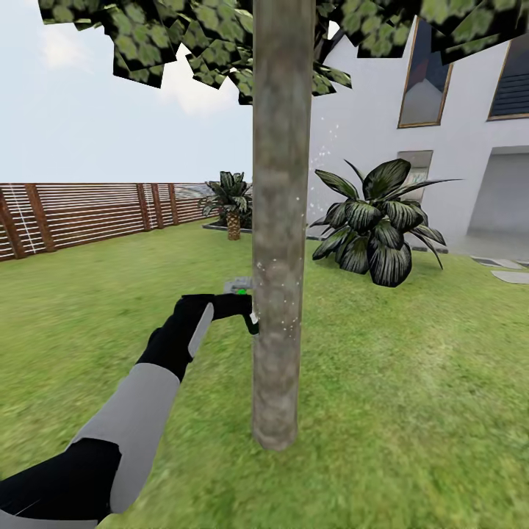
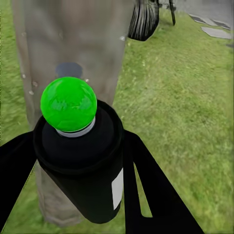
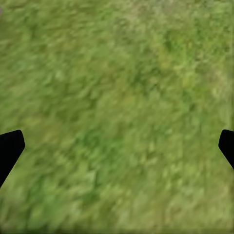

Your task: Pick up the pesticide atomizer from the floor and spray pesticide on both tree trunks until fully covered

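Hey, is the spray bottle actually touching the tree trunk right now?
Cannot tell. In the head view the pesticide atomizer overlaps the tree trunk's edge; in the left wrist view it stands in front of the trunk, showing no plain gap or contact.

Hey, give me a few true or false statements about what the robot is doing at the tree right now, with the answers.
1. The left gripper holds the pesticide atomizer. True.
2. The atomizer's dot is red. False: it is green.
3. The atomizer is close to the tree trunk. True.
4. The right gripper grips a bottle. False: its fingers are spread, with lawn between them.
5. The trunk stands on paving. False: it stands in grass.
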